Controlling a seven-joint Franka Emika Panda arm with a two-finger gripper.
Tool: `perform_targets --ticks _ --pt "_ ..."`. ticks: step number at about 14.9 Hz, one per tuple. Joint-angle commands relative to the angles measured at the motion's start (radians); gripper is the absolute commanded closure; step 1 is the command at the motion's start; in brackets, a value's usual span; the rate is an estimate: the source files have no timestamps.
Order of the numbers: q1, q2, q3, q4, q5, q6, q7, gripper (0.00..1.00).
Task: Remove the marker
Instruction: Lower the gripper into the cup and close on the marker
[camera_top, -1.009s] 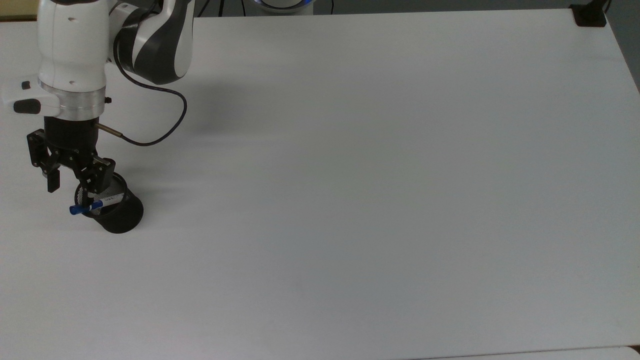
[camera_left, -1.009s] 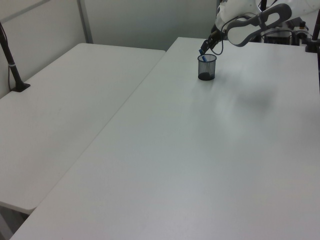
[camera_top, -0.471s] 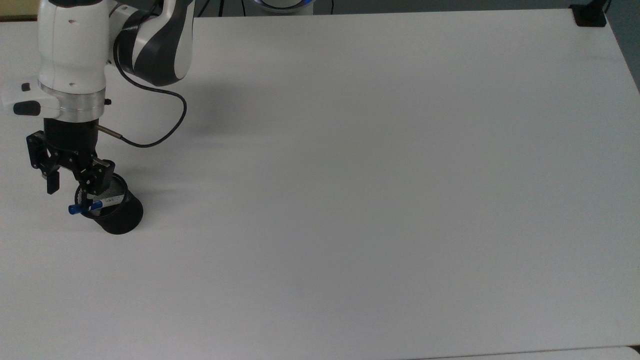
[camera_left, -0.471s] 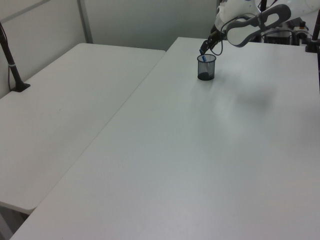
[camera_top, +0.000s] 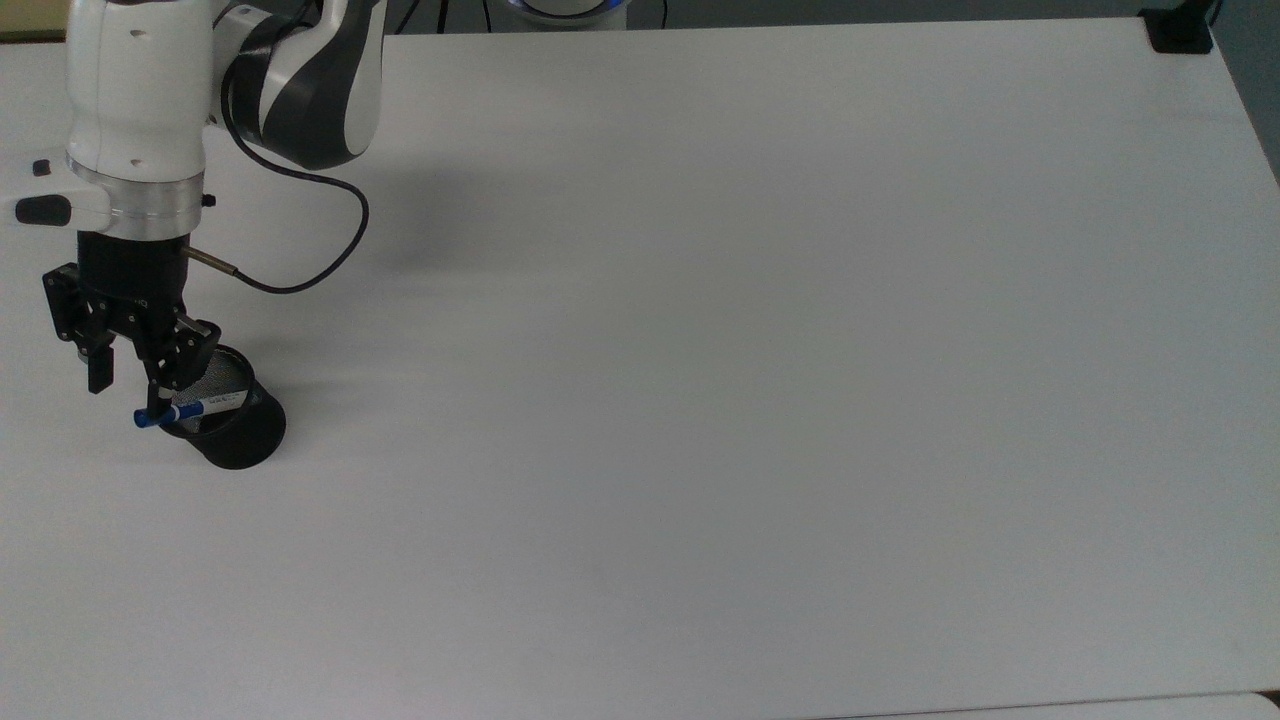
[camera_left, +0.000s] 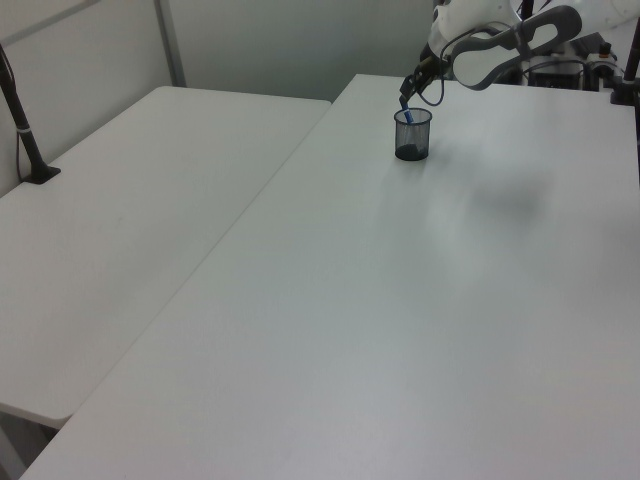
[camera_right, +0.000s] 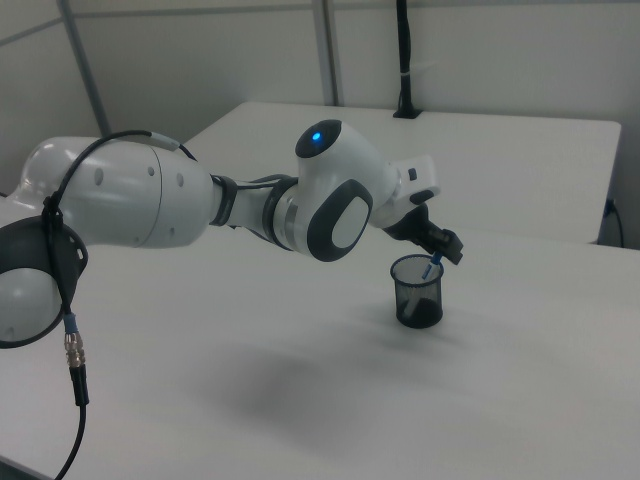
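Now, step in hand: the approach for the grasp. The marker (camera_top: 185, 409) is not yet out of the cup (camera_top: 232, 428), and the gripper (camera_top: 128, 384) is low over the cup's rim.

Marker: it stands leaning inside the black mesh cup, with the blue cap over the rim toward the top view's left and the white barrel going down into the cup. In the right view the cap (camera_right: 432, 266) pokes up just above the rim, tilted toward the gripper.

Gripper: its jaws stand partly open, and I see no grip on the marker yet. In the top view one finger (camera_top: 159, 384) is just above the capped end (I cannot tell if it touches), and the other finger (camera_top: 99, 370) hangs outside the cup, further to the top view's left.

Marker against gripper: the cap lies below the fingers and close to the nearer one, not centred in the gap as far as I can judge.

Cup: it stands upright on the white desk (camera_top: 700, 400), near the top view's left edge.

Next move, as I judge: bring the cap between both fingers, close on it, then lift along the marker's lean so the barrel slides out.

Risk: the cup looks light, so a sideways pull may tip it or drag it.
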Motion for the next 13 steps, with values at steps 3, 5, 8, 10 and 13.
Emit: perform_targets --ticks 3,5,8,10,13 --pt "0.015 0.002 -0.010 0.000 0.001 0.020 0.022 0.43" --pt "0.016 0.002 -0.010 -0.002 -0.001 0.020 0.022 0.42" --pt "0.022 0.004 -0.009 0.000 -0.001 0.020 0.022 0.38" --pt "0.024 0.005 -0.006 -0.002 -0.004 0.020 0.022 0.38" --pt "0.032 0.008 -0.001 -0.002 -0.009 0.020 0.022 0.38"
